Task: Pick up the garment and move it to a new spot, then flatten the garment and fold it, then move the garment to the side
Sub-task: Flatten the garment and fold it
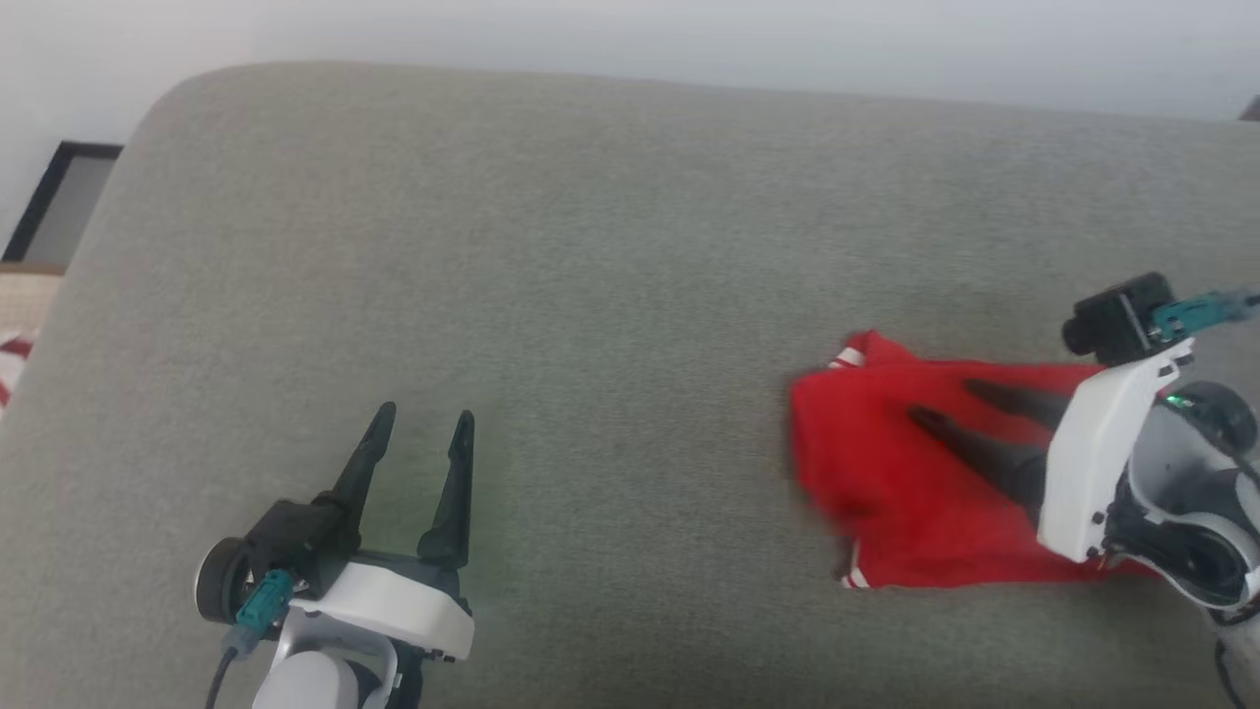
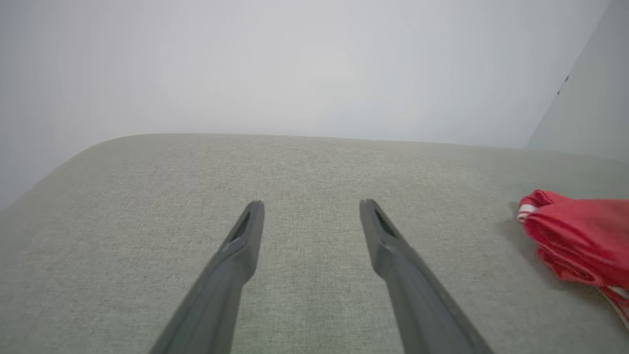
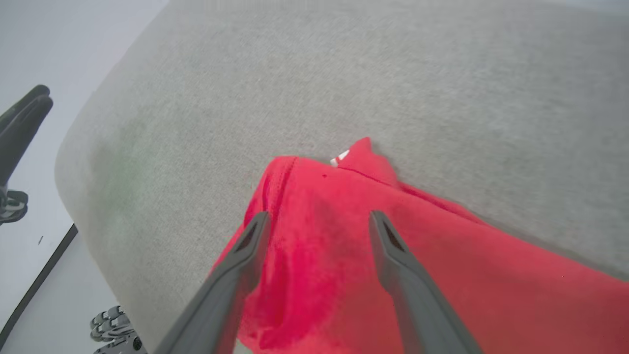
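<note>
**Red jersey folded at the right, both grippers spread wide**

The garment [image 1: 886, 492] lies folded in a roughly rectangular bundle on the right side of a broad grey upholstered cushion [image 1: 591, 246]. What faces up is plain red cloth. A bit of white-and-red striped trim peeks out at its far left corner, and another bit shows at its near edge. No print shows from where I stand. The cloth is folded over on itself rather than spread flat.

The right gripper [image 1: 942, 399] reaches in from the right, over the bundle, with its two dark fingers pointing left across the red fabric. The fingers stand well apart and clamp nothing between them. In the right wrist view the right gripper [image 3: 319, 215] has the garment [image 3: 442, 275] below and between its spread fingers. I cannot tell whether the tips press the cloth or hang just above it.

The left gripper [image 1: 426, 412] sits at the near left over bare cushion, well apart from the jersey. Its fingers are also splayed and empty. In the left wrist view the left gripper [image 2: 310, 202] frames only grey weave, and the garment [image 2: 580, 236] lies off to the right.
</note>
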You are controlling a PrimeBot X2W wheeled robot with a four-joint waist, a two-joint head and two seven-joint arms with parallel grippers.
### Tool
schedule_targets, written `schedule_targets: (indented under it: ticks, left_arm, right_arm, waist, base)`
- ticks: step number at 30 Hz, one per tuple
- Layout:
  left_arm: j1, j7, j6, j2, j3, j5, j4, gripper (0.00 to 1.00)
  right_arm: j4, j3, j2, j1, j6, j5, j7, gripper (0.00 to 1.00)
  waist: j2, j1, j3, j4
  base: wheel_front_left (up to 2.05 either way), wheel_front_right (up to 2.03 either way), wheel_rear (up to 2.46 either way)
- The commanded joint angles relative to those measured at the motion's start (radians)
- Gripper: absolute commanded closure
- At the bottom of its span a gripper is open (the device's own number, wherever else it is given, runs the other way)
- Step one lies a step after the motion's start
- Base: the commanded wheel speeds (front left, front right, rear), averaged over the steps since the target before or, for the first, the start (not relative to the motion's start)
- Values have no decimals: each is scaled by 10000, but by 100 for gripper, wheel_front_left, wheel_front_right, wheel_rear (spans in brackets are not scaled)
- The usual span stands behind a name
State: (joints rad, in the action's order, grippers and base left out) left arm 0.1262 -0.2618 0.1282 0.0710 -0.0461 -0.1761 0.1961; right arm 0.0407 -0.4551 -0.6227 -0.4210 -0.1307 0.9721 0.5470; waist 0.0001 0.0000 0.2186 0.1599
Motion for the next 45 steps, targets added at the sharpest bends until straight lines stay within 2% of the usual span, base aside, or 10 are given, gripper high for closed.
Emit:
schedule_targets:
  ticks: [1, 5, 13, 21, 23, 29, 37, 45]
  left_arm:
    - [72, -41, 26, 64, -16, -55, 51, 0]
    - [4, -41, 26, 91, -30, -154, 187, 0]
    - [-185, -41, 27, 75, 107, -270, 622, 0]
    - [-423, -41, 27, 254, 492, -300, 859, 0]
    - [-548, -41, 27, 298, 593, -311, 843, 0]
    - [-891, -41, 27, 356, 689, -236, 699, 0]
    - [-1663, -41, 27, 293, 929, 163, 155, 0]
    - [-2495, -41, 27, 181, 1053, 392, -651, 0]
  right_arm:
    - [99, -24, -59, -97, 3, -44, -335, 0]
    - [756, 127, -124, -12, 1, 40, -1372, 0]
    - [2704, 25, 163, -127, 3, -290, -4361, 0]
    - [4049, -432, 665, 57, 3, -912, -7353, 0]
    - [4182, -389, 802, 171, 3, -1088, -7786, 0]
    - [3931, 187, 1090, 765, 3, -1712, -8120, 0]
    - [2320, 2731, 1921, 2712, 3, -3283, -8126, 0]
    - [941, 4056, 2434, 4647, 3, -3808, -8128, 0]
  waist:
    - [-1, 0, -171, -266]
    - [-1, 0, -335, -623]
    - [-1, 0, -601, -1237]
    - [-1, 0, -1206, -1455]
    - [-1, 0, -1342, -1454]
    - [-1, 0, -1607, -1356]
    - [-1, 0, -1953, -1167]
    - [-1, 0, -2150, -850]
  base:
    - [0, 0, 0]
    - [0, 0, 0]
    - [0, 0, 0]
    - [0, 0, 0]
    - [0, 0, 0]
    - [0, 0, 0]
    - [0, 0, 0]
    - [0, 0, 0]
